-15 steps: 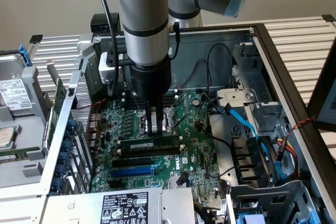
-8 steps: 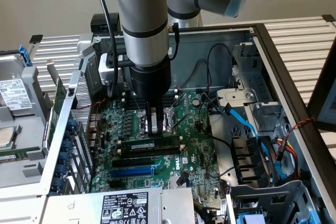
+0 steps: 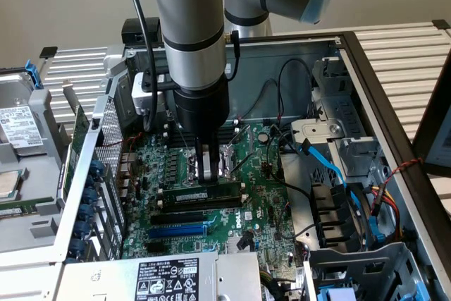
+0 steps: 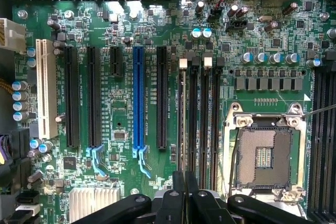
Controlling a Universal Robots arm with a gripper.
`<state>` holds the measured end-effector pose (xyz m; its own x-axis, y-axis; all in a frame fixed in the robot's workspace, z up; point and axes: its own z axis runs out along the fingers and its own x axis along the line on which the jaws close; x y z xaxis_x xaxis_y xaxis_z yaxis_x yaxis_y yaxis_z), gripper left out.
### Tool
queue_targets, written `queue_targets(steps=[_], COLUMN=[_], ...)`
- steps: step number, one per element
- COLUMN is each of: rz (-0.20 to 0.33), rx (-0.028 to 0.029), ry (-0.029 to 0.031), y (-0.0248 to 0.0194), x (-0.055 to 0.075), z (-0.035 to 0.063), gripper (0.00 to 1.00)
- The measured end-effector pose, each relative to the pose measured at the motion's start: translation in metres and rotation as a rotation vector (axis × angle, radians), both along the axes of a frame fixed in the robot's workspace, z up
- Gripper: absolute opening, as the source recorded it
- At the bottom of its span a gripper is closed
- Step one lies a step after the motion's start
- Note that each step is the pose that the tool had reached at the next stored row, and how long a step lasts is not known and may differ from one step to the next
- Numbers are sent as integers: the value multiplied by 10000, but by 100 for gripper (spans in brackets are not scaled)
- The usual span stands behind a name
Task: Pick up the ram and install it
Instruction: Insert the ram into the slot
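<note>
Long, thin green ram [image 3: 218,192] with a white label stands on edge in a black memory slot, near the silver CPU socket [image 4: 264,156]. Black gripper [image 3: 207,178] pinches its top edge mid-length. Likely light, stiff, fragile: hold board edges, not chips.

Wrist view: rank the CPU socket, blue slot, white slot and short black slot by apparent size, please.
1. CPU socket
2. white slot and blue slot: about equal in length, though the white looks wider
3. short black slot
</note>
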<state>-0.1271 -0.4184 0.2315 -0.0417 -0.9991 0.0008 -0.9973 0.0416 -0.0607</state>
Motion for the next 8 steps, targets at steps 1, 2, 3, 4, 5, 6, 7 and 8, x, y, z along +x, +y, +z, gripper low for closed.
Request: queue_targets(steps=[1,2,3,4,5,6,7,8], rz=[-10,-20,-28,-33,-38,-43,-46,-49], rx=[0,0,0,0,1,1,1,0], ry=[-1,0,0,0,-1,-1,0,0], y=[-1,-1,-1,-2,-2,-2,-2,-2], x=[-1,-1,-1,-1,-3,-5,-7,-9], z=[0,0,0,-1,-2,-2,-2,-2], gripper=[12,12,12,12,12,12,12,12])
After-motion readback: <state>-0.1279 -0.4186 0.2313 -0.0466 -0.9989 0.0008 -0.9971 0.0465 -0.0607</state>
